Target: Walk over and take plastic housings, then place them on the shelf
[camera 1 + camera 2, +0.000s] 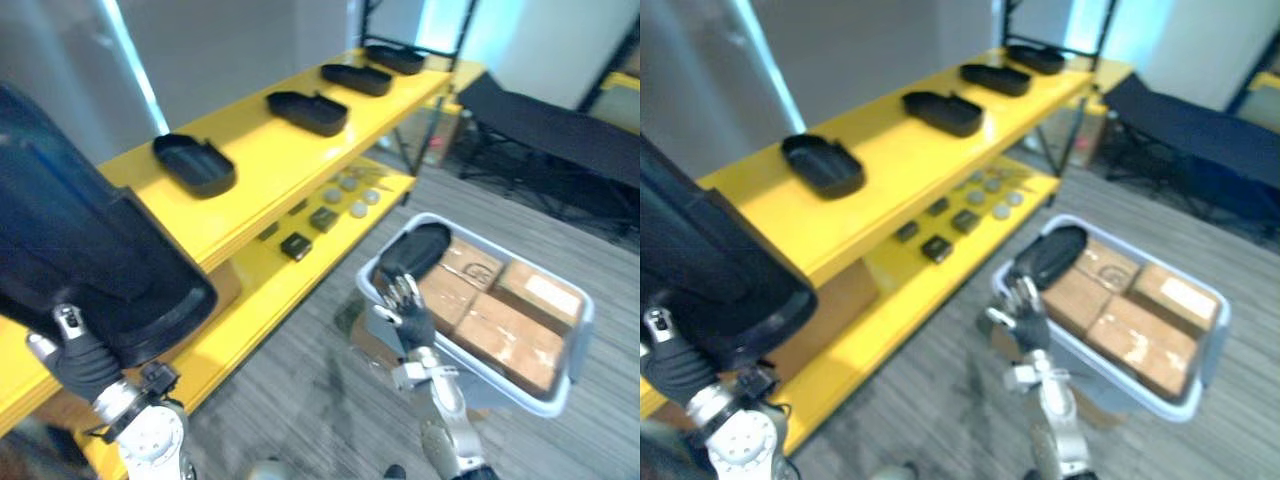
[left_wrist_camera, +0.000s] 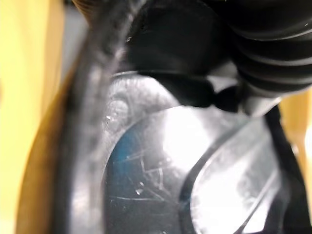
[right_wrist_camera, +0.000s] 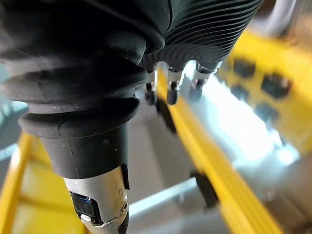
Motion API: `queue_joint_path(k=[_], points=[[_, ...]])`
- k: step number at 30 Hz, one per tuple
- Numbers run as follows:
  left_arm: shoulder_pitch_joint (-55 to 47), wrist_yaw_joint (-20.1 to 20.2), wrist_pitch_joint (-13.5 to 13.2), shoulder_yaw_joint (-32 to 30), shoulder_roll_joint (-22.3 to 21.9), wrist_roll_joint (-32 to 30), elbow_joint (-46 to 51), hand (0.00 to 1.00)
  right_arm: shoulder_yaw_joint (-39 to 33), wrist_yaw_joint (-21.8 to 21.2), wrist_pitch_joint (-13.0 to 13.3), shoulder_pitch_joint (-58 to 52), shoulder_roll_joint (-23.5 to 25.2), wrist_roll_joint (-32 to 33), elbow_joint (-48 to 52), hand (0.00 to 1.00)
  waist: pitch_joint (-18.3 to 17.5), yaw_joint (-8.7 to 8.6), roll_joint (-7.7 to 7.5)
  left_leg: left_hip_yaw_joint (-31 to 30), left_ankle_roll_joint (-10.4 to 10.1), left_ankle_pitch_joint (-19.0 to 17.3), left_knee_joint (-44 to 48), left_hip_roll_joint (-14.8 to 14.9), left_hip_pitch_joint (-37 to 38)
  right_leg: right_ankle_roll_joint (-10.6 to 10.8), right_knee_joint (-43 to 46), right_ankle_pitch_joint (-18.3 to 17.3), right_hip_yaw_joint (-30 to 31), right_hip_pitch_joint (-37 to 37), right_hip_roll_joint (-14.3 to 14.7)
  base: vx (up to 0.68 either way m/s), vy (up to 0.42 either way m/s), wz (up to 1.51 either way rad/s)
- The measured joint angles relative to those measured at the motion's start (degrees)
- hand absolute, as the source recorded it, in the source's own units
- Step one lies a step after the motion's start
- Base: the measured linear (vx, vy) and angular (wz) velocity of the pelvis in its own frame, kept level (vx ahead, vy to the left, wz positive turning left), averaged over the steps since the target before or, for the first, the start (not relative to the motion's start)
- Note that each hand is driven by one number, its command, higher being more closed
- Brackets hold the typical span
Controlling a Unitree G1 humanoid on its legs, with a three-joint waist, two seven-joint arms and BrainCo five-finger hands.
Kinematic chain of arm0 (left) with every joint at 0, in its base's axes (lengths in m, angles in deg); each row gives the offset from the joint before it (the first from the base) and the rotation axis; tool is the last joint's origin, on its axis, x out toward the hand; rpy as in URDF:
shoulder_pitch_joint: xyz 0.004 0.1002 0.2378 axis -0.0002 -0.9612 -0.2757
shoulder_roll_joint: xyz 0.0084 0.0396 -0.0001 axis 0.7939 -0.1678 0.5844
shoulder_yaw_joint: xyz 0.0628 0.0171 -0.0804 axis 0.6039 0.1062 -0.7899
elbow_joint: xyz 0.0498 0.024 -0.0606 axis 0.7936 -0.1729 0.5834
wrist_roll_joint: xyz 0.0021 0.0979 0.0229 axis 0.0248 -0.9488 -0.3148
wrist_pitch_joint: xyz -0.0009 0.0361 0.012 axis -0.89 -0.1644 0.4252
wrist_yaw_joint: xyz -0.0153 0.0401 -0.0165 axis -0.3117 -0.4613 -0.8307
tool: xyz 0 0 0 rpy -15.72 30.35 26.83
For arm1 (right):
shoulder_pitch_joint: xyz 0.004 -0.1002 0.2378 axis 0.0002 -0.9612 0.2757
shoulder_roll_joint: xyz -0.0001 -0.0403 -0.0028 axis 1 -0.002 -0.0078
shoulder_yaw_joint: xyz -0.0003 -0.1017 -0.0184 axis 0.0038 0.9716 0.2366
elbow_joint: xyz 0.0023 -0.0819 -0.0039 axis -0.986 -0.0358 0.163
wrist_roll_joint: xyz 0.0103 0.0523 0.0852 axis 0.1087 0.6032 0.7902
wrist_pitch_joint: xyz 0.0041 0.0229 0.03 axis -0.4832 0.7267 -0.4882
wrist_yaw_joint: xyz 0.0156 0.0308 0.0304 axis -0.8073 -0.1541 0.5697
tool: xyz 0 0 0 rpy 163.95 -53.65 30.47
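Observation:
A large black plastic housing is raised close at the left, over the near end of the yellow shelf's top board. My left hand is shut on its lower edge, and the housing's glossy inside shows in the left wrist view. Several more black housings lie in a row along the top board, the nearest and the one after it. My right hand hangs open, its fingers relaxed, at the near corner of a grey bin. Another black housing lies in that bin.
Cardboard boxes fill most of the grey bin, which stands on a cardboard box right of the shelf. Small dark parts and round discs lie on the lower shelf board. A black cot-like frame stands at the back right.

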Motion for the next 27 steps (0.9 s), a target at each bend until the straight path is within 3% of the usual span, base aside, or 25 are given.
queue_joint_path(k=[4, 7, 8, 11, 13, 16, 17, 21, 24, 27], points=[[-3.0, 2.4, -0.3, -2.3, -0.6, 2.2, 0.0, 1.0, 0.1, 0.2, -0.1, 0.7, 0.0, 0.1, -0.1, 0.0, -0.3, 1.68, -0.61, -1.3, 0.2, -0.1, 0.2, -0.5, -0.1, 0.3, 0.0, -1.7, -1.5, 1.4, -0.3, -0.02, 0.015, 0.23], [-4.0, 6.4, -2.2, -2.6, -2.2, 2.7, 0.0, 1.0, -0.3, 1.6, -0.6, 0.6, 0.1, -0.3, -0.9, 0.0, 0.2, 1.58, -0.25, -2.5, 1.3, -0.5, 1.2, -0.8, -0.3, 0.7, 0.0, -3.1, -5.8, 4.4, -0.5, -0.02, -0.013, 0.64], [-3.7, 8.7, -3.5, -2.6, -2.2, 2.8, 0.0, 1.0, -1.2, 2.5, -0.6, -0.1, 0.2, -0.9, -1.0, 0.0, 0.3, 0.85, 0.01, -1.3, 2.3, 0.0, 1.5, -0.7, -1.2, 1.1, 0.0, -3.4, -8.4, 5.7, -0.9, 0.01, 0.009, 1.15], [-3.5, 12.7, -6.5, -1.3, -2.1, 3.8, 0.7, 1.0, -3.2, 3.4, -0.9, -0.5, -0.5, -3.1, -1.2, 0.0, 0.6, 1.35, 0.24, -0.1, 1.3, 2.1, 0.3, -1.1, -2.0, 1.9, 0.9, -4.0, -11.6, 6.8, -2.3, 0.01, 0.059, 0.75], [-3.3, 13.4, -7.3, -1.2, -1.8, 4.5, 1.6, 1.0, -3.3, 2.9, -0.9, -0.5, -0.3, -3.9, -1.2, 0.0, 0.8, 1.29, 0.38, -0.7, 1.9, 3.0, -1.1, -1.8, -2.0, 2.2, 2.5, -5.7, -10.0, 6.0, -2.9, 0.03, 0.088, 0.36], [0.5, 16.3, -8.7, 2.3, 0.8, 4.8, 1.8, 1.0, -5.8, 0.8, -0.9, -2.8, -0.5, -3.9, 1.3, 0.0, 1.4, -1.05, 0.61, -6.1, 2.1, 5.0, -3.6, -3.7, -2.1, 1.6, 8.5, -13.0, 2.3, 3.4, -1.7, 0.02, 0.004, 0.85], [1.4, 17.1, -8.9, 2.8, 1.4, 4.8, 1.8, 1.0, -6.2, 0.6, -0.9, -3.3, -0.5, -3.9, 1.8, 0.0, 1.4, -1.15, 0.51, -6.5, 1.6, 5.6, -4.2, -3.8, -2.1, 1.6, 9.8, -14.0, 3.3, 2.9, -1.7, 0.06, -0.054, 0.65], [5.4, 20.0, -9.7, 4.3, 5.5, 4.8, 1.8, 1.0, -7.4, -2.6, -0.9, -3.0, -1.5, -3.9, 2.1, 0.0, 2.0, -2.13, -0.42, -9.0, 0.2, 7.2, -4.7, -3.9, -2.4, 1.3, 11.2, -14.7, 4.2, 3.1, -1.3, 0.1, -0.05, 0.44], [5.5, 20.5, -9.6, 4.7, 5.5, 4.9, 1.8, 1.0, -8.1, -5.2, -0.9, -2.0, -1.6, -3.9, 2.7, 0.0, 2.9, -2.12, -0.86, -7.8, 0.1, 7.2, -2.9, -3.6, -2.1, 1.0, 11.6, -14.9, 4.3, 4.7, -1.0, 0.03, -0.024, 0.18], [4.9, 21.4, -9.9, 5.3, 5.4, 4.9, 1.8, 1.0, -8.5, -6.6, -0.9, -2.2, -1.7, -2.6, 4.0, 0.0, 3.8, -2.13, -0.27, -7.5, 0.2, 6.6, -2.9, -3.3, -0.6, -0.5, 12.5, -15.9, 4.3, 6.4, -0.6, -0.03, -0.018, 0.16]])
